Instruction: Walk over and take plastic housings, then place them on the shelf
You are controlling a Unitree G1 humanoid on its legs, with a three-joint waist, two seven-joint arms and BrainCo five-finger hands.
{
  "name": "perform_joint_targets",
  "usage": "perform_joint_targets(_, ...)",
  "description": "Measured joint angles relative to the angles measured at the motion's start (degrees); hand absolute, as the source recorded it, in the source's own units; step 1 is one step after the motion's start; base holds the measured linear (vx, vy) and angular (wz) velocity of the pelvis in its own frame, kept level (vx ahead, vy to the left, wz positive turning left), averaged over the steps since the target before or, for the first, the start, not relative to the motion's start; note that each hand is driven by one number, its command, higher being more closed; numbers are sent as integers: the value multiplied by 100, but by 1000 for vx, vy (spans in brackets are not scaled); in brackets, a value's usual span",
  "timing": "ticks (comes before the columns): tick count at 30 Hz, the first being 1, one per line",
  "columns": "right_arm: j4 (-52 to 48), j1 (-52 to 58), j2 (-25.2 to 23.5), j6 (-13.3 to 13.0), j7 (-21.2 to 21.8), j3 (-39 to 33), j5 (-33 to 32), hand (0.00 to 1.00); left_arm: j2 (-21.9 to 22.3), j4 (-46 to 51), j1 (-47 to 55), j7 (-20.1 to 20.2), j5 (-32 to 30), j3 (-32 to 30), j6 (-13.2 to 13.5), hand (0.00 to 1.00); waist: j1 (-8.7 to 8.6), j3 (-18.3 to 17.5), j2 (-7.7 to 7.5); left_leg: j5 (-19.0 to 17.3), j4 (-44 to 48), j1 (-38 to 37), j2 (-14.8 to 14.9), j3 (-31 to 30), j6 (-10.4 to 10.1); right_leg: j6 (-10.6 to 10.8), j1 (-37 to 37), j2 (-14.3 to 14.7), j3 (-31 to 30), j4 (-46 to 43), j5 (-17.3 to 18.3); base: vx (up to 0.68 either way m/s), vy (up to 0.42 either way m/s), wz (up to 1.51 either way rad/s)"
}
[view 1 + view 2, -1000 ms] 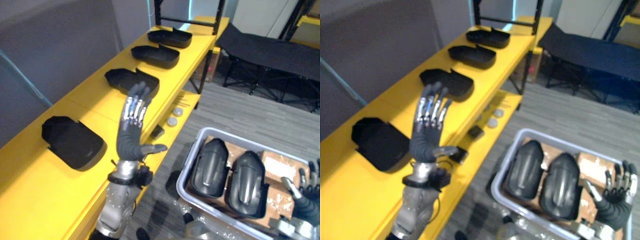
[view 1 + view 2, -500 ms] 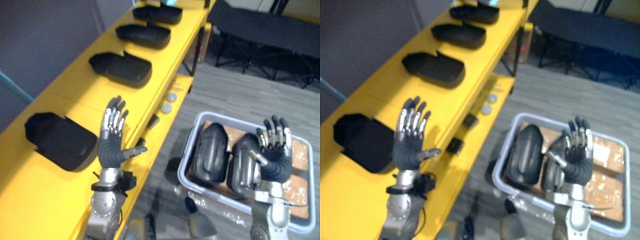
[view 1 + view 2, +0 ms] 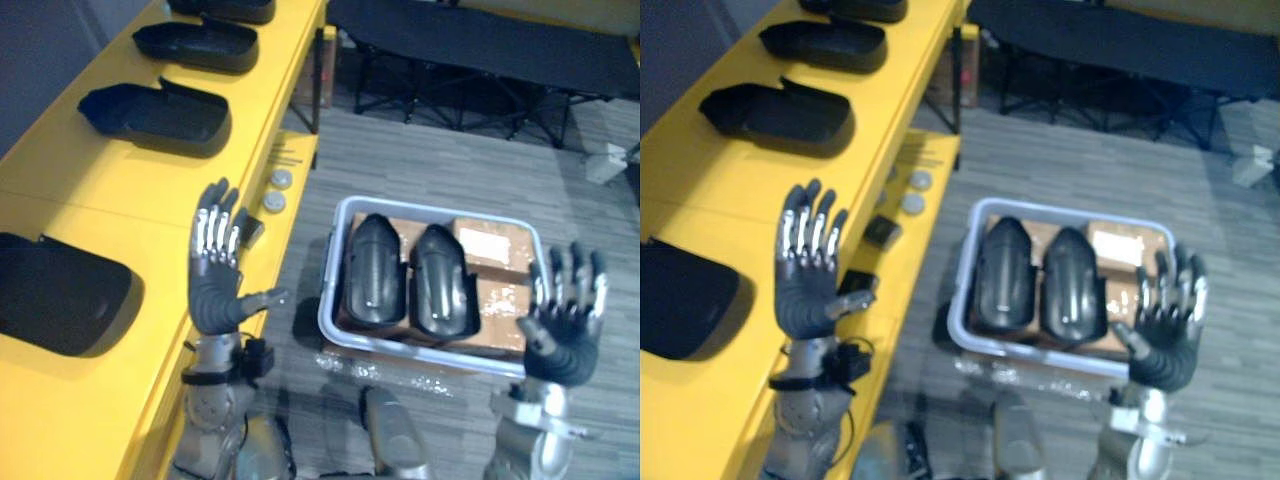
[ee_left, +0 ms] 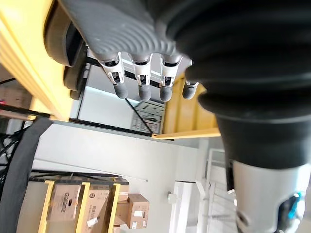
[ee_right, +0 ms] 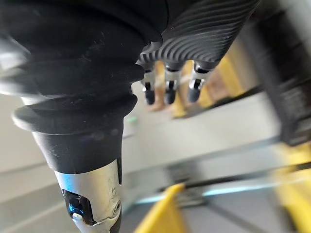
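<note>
Two black plastic housings (image 3: 377, 272) (image 3: 436, 279) lie side by side, domed side up, in a grey bin (image 3: 335, 285) on the floor. Several more black housings (image 3: 155, 113) (image 3: 55, 294) (image 3: 196, 43) lie hollow side up along the yellow shelf (image 3: 100, 205). My left hand (image 3: 218, 280) is raised with straight fingers and an empty palm, beside the shelf's edge and left of the bin. My right hand (image 3: 562, 325) is raised the same way, open and empty, just right of the bin's near corner.
Cardboard boxes (image 3: 495, 255) lie in the bin's right half under the housings. Small round discs (image 3: 274, 190) and a dark block (image 3: 248, 231) sit on the lower yellow ledge. A black folding cot (image 3: 480, 50) stands beyond the bin.
The whole picture has shifted, so the camera has moved. My right hand has shifted a little near the bin's right side. Both hands stay open.
</note>
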State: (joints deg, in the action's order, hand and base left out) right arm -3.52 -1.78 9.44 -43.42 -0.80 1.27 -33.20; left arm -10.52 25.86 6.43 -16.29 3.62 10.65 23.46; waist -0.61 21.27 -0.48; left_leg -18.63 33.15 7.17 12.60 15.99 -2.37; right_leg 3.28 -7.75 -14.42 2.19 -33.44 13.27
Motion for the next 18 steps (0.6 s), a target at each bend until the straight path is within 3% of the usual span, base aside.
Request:
perform_joint_targets(2,492,-816,121,107,-631,118,500,0,-5,-16,-103,109,13,-206,-97,0,302,-149,20,291,-199,201,131,23,-225,-9,233,-474,284,523,-54,-139,-421,-41)
perform_joint_targets(3,510,-1142,139,228,-902,121,812,0,-47,-15,-197,144,45,-355,-111,0,434,-244,-14,495,-297,419,162,-34,-440,-87,305,-620,259,1009,-627,-125,-490,-11)
perform_joint_targets(4,495,-1288,164,285,-995,107,987,0,-72,-37,-271,149,62,-414,-112,0,434,-261,8,603,-324,550,180,-157,-560,422,384,-544,204,1248,-705,-133,-546,9)
perform_joint_targets(5,483,-1387,293,426,-1127,23,1224,0,24,-148,-392,185,125,-427,-119,0,429,-331,134,855,-644,702,291,-567,-796,867,409,-283,254,1544,-594,-97,-447,12)
perform_joint_targets(6,437,-1334,383,570,-1165,-91,1289,0,104,-194,-404,207,277,-341,-117,0,405,-389,240,1027,-989,680,368,-901,-952,928,409,-59,267,1710,-556,-88,-572,9)
perform_joint_targets(7,335,-1163,472,696,-1172,-348,1325,0,208,-252,-400,296,414,-287,-118,0,269,-458,357,1259,-1424,584,517,-1244,-1080,961,446,200,425,1820,-530,-26,-402,2)
perform_joint_targets(10,149,-446,545,908,-1093,-1003,1327,0,333,-275,-212,307,785,-336,-145,0,-54,-491,400,1647,-2061,-15,742,-1428,-1010,746,497,505,393,1468,-329,-11,-253,-16)
perform_joint_targets(11,86,-274,546,908,-1033,-1125,1327,0,375,-303,-147,306,813,-354,-158,0,-98,-491,399,1649,-2039,-95,750,-1432,-1006,719,500,504,382,1345,-243,-40,-204,-27)
perform_joint_targets(12,-56,190,531,959,-915,-1269,1318,0,510,-419,21,343,1029,-376,-236,0,-253,-501,419,1666,-1856,-119,749,-1475,-963,673,536,502,385,1175,-125,-33,-110,-9)
perform_joint_targets(14,-65,792,377,1083,-738,-1201,1328,0,640,-686,212,549,1181,-435,-238,0,-327,-501,420,1731,-1505,-106,753,-1569,-631,601,650,539,391,1187,-75,-60,-75,-15)
perform_joint_targets(16,-71,1308,201,1140,-672,-1113,1420,0,698,-863,390,665,1157,-436,-236,0,-331,-502,430,1856,-1281,-112,736,-1566,-447,533,782,544,364,1314,-36,-110,-50,-24)
perform_joint_targets(18,-72,1768,23,1197,-608,-1130,1362,0,709,-831,606,715,1121,-414,-218,0,-342,-561,444,1724,-1246,-131,520,-1570,-151,464,633,453,158,1353,-10,-112,14,-36)
